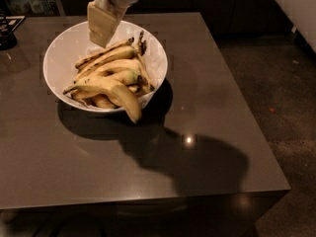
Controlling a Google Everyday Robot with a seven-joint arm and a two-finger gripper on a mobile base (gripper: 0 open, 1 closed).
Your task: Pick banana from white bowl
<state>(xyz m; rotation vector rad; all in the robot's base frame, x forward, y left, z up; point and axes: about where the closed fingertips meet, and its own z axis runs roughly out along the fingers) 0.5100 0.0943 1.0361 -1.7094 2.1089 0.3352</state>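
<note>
The gripper (102, 33) of a 1-armed robot is seen hanging from the top of the frame over the far side of the white bowl (65, 52), its beige tip pointed down at the bare inner wall just behind the fruit. Whether the gripper is clenched or released cannot be told from this angle. It is held apart from the banana (117, 91).

The banana, long and strongly curved, is laid across the front of the pile inside the bowl. Its left end is rested among the other fruit. Its right end is draped over the near rim and is shown sticking out above the table (212, 88).

Behind it, several shorter bananas (109, 59) are heaped in the bowl, yellow-brown and streaked with dark marks, their dark stems (141, 39) pointed toward the far right of the rim.

The bowl is set on the far left part of the dark, glossy table. A broad shadow (202, 169) is cast across the near right of the tabletop, and 1 small glint of light (187, 140) is reflected at its edge. A speckled floor (289, 98) is seen to the right of the table.
</note>
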